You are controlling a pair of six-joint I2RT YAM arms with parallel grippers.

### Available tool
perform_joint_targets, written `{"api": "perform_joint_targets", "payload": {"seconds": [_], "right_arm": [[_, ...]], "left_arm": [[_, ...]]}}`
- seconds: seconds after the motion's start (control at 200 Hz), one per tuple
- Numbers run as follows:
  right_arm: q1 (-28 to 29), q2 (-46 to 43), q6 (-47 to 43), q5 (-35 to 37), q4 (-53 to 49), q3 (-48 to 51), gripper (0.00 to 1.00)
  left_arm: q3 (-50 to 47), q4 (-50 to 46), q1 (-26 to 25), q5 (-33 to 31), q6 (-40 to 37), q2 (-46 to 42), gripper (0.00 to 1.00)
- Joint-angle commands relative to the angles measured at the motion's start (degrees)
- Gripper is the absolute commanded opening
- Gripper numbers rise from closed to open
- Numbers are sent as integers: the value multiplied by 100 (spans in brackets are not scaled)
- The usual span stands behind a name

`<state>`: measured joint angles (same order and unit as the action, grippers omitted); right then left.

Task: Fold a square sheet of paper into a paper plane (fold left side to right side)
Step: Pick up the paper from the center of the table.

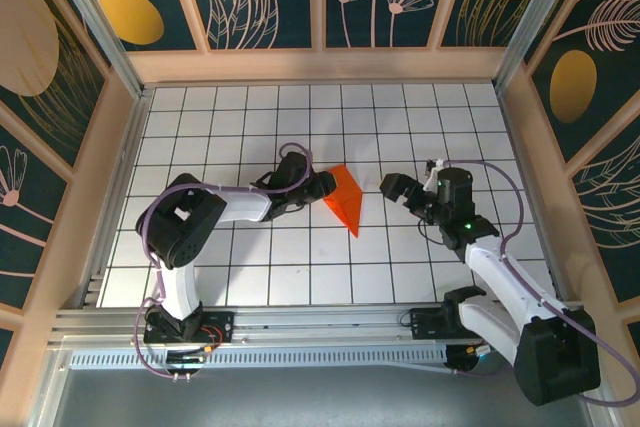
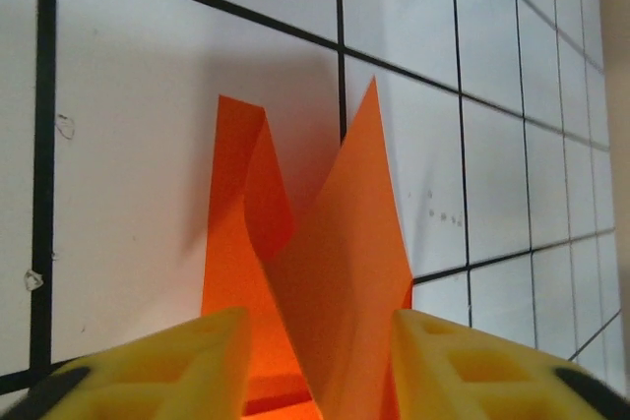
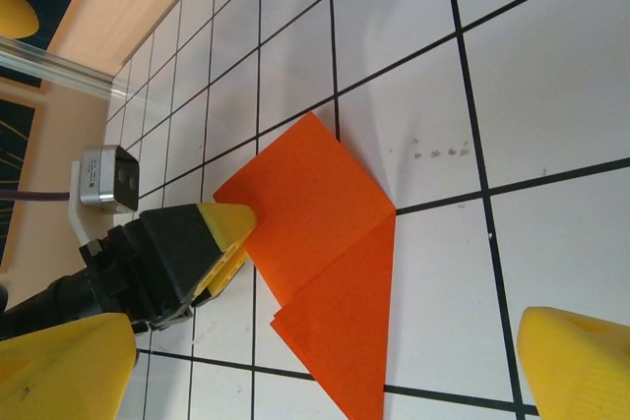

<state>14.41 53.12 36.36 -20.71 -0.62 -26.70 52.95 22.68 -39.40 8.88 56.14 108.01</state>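
The square sheet of paper (image 1: 344,199) is bright orange and folded into a pointed wedge lying on the white grid floor (image 1: 250,117). My left gripper (image 1: 322,187) sits at the paper's left edge. In the left wrist view one flap of the paper (image 2: 345,223) stands up between the yellow fingers (image 2: 207,361). It reaches both fingers, and my left gripper (image 2: 320,371) is closing. My right gripper (image 1: 393,189) hovers wide open to the right of the paper. In the right wrist view the paper (image 3: 325,243) lies between the widely spread fingers (image 3: 576,361).
Wooden side walls (image 1: 120,137) and a back wall with patterned panels enclose the grid floor. The two arm bases stand on the metal rail (image 1: 300,332) at the near edge. Bare floor tiles surround the paper except at my left gripper.
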Motion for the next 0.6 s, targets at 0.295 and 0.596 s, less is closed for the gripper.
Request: {"api": "perform_joint_targets", "payload": {"seconds": [0.295, 0.596], "right_arm": [[-466, 115, -1098, -1985, 475, 161, 92], [-126, 445, -1301, -3057, 1779, 466, 93]], "left_arm": [[-1019, 893, 47, 267, -504, -1122, 0], [-2500, 2157, 344, 2119, -1299, -2817, 0]]}}
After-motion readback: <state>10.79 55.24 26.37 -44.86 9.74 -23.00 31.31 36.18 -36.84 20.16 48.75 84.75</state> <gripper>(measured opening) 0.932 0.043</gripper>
